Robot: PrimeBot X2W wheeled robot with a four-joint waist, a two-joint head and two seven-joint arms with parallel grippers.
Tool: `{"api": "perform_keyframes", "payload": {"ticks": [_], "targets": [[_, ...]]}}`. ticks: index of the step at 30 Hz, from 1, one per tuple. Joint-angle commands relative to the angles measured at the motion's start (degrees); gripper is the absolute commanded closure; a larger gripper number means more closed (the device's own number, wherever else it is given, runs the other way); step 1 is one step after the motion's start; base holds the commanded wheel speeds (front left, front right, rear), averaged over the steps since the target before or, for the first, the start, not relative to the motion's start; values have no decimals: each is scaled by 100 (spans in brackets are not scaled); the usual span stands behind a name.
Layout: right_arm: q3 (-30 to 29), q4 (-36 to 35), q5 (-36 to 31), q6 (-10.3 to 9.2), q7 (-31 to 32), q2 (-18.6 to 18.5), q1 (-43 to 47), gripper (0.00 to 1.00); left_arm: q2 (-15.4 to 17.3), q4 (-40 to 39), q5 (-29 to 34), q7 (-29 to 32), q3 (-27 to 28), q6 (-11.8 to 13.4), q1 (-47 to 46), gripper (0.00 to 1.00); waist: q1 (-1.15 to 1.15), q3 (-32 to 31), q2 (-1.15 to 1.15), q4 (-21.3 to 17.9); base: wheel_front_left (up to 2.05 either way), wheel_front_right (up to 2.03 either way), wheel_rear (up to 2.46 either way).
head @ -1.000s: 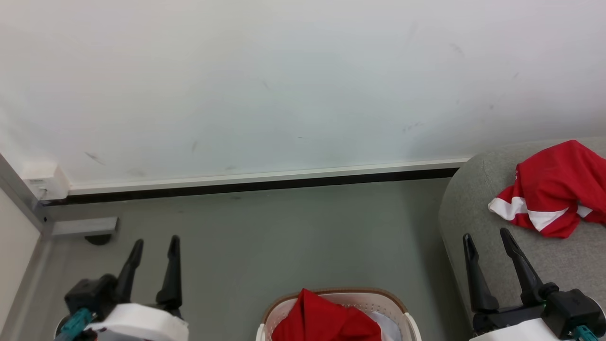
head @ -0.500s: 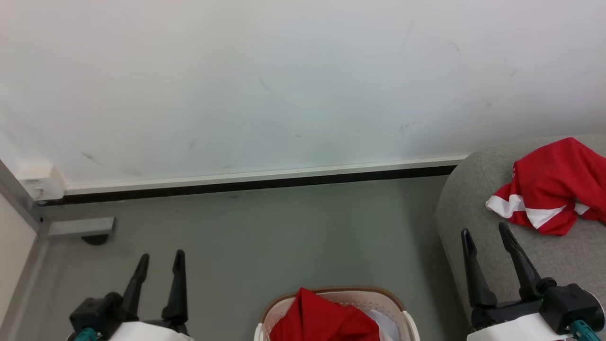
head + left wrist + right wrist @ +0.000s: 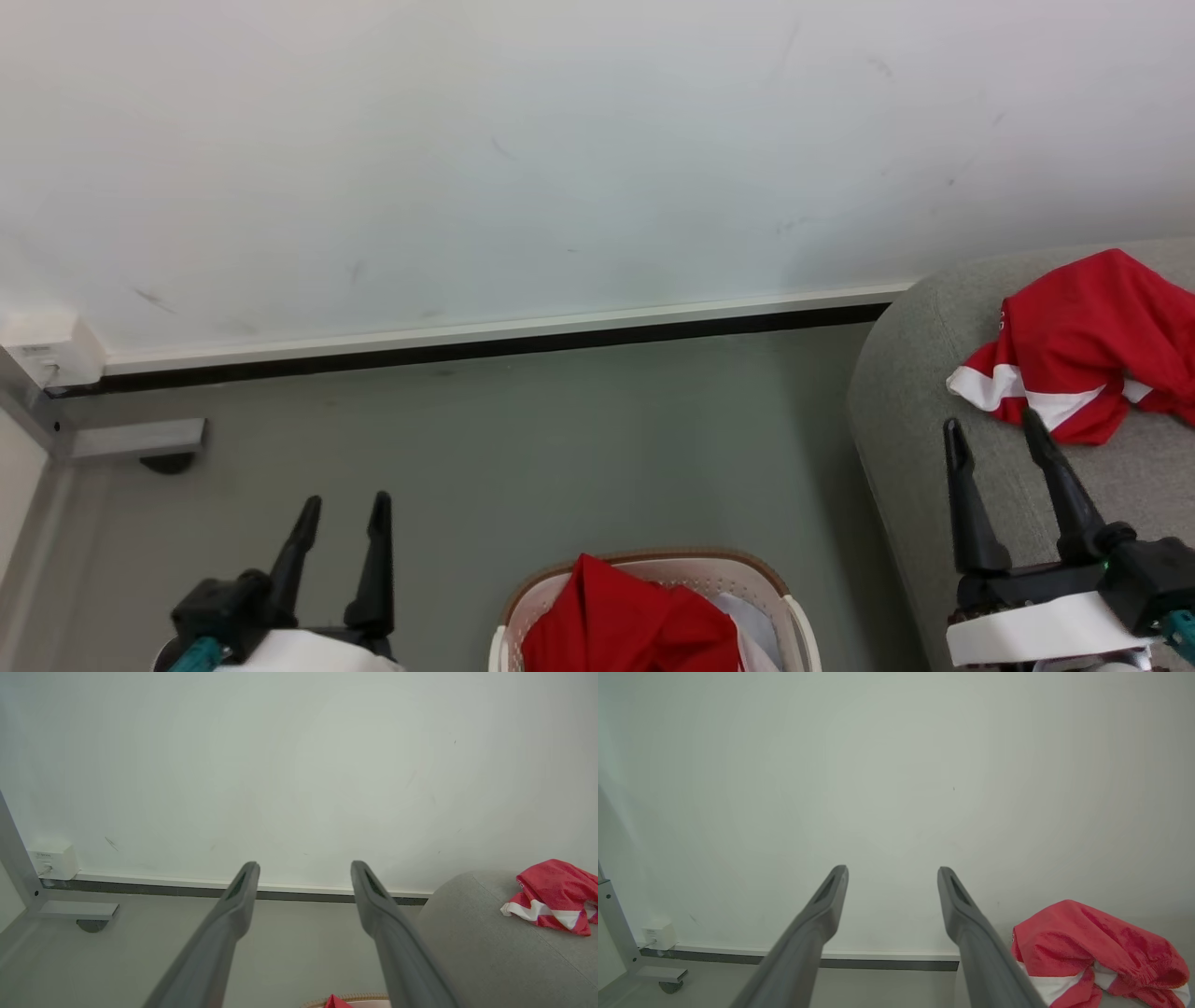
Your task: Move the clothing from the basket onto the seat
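Nearest, the laundry basket holds red clothing, bunched above its rim. Left gripper and right gripper both stand spread and empty (the right one seen against the grey seat). Farther right, a red-and-white jersey lies crumpled on that seat.

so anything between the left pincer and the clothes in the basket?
Nothing visible. The left pincer is open, left of the basket, and the red clothing sits heaped on top, uncovered; only floor shows between them.
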Motion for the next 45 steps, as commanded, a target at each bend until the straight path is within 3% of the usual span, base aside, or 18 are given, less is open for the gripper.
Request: {"api": "perform_keyframes", "payload": {"ticks": [1, 11, 29, 39, 45], "targets": [[-92, -59, 74, -13, -16, -15, -113, 0, -13, 46, 154, -1, -80, -47, -86, 0, 0, 72, 0, -40, 0, 0, 0], [-584, -378, 134, -13, -15, -13, -273, 0, 200, 695, 625, 192, -1110, -217, -710, 0, 0, 707, 0, -403, 0, 0, 0], [-537, -737, 677, -13, -15, -12, -640, 0, 1043, 2253, 937, 1244, -3255, -239, -2204, 0, 0, 2287, 0, -1342, 0, 0, 0], [-522, -1006, 1026, -13, -16, -12, -897, 0, 1248, 3144, 1554, 1681, -4260, -240, -3066, 0, 0, 3200, 0, -1711, 0, 0, 0], [-455, -1092, 1233, -13, -16, -11, -1052, 0, 1346, 3613, 1565, 1930, -4565, -240, -3429, 0, 0, 3592, 0, -1928, 0, 0, 0]]}}
